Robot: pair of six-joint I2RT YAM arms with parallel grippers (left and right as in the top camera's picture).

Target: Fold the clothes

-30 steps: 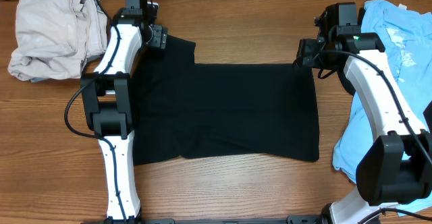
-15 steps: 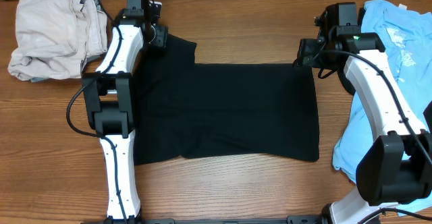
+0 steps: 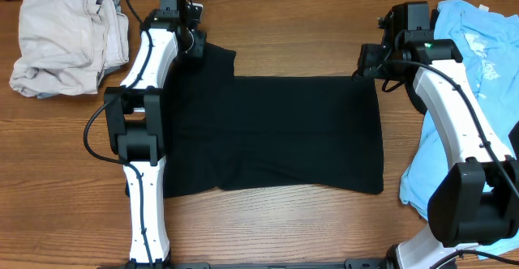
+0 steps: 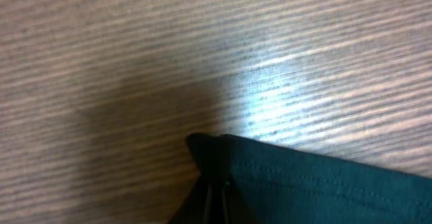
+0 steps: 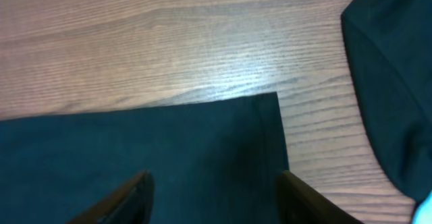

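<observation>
A black T-shirt [image 3: 276,131] lies spread flat across the middle of the table, its sleeve reaching toward the far left. My left gripper [image 3: 195,42] is at that sleeve's tip. In the left wrist view its jaws are shut [image 4: 216,193] with the sleeve's hemmed corner [image 4: 283,177] pinched between them. My right gripper [image 3: 366,62] hovers over the shirt's far right corner [image 5: 266,116]. It is open [image 5: 216,200], with flat black cloth under both fingers and nothing gripped.
A crumpled cream garment [image 3: 65,38] sits at the far left corner. A light-blue printed tee [image 3: 474,66] lies along the right side under the right arm. Bare wood [image 3: 292,34] runs behind the shirt, and more [image 3: 276,220] in front of it.
The left gripper has shifted slightly right along the sleeve and closed on its corner. The right gripper has stayed in place and narrowed a little.
</observation>
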